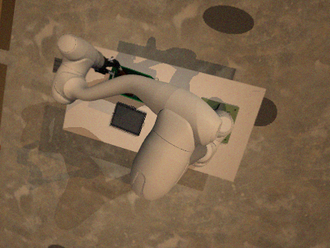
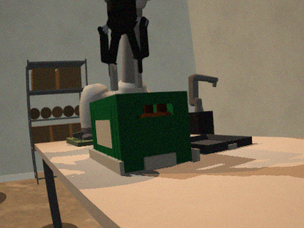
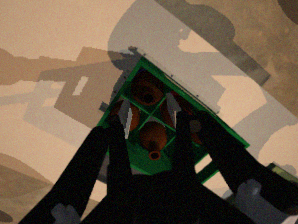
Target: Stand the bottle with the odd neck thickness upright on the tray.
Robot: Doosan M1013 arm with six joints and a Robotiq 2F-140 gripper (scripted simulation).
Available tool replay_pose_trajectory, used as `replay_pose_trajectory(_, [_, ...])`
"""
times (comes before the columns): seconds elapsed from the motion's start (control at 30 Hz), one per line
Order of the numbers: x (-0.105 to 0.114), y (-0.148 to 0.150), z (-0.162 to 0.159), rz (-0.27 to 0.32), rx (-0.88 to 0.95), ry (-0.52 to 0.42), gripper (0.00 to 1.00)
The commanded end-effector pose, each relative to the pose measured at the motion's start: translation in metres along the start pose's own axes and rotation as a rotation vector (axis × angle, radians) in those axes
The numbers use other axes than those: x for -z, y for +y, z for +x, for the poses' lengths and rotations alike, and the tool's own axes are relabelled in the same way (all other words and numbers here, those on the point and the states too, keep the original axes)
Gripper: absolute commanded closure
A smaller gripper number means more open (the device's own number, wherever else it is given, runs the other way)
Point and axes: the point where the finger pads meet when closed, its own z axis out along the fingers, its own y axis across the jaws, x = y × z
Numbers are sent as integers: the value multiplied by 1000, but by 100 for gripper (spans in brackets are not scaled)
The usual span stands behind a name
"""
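Observation:
A green crate (image 2: 140, 130) with divided compartments stands on the table, and it also shows in the wrist view (image 3: 160, 130). Brown bottles stand upright in its cells; the wrist view shows one (image 3: 152, 139) straight below the fingers and another (image 3: 146, 90) behind it. Others are partly hidden by the fingers. My gripper (image 2: 125, 69) hangs above the crate's top, clear of it, with its fingers partly apart and nothing between them; it also shows in the wrist view (image 3: 150, 112). The dark tray (image 1: 128, 118) lies flat beside the crate with nothing on it, and shows low on the table in the side view (image 2: 218, 142).
My own arm (image 1: 155, 101) reaches over the table and hides most of the crate from above. The arm's base sits on a green plate (image 1: 225, 112) at the table's right end. A shelf (image 2: 57, 107) with boxes stands behind the table. The table edge runs close to the crate's left side.

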Motion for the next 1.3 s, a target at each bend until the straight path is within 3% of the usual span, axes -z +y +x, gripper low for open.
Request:
replay_pose_trajectory(0.0, [-2,0,0,0,0,0,62])
replay_pose_trajectory(1.27, [-7,0,0,0,0,0,62])
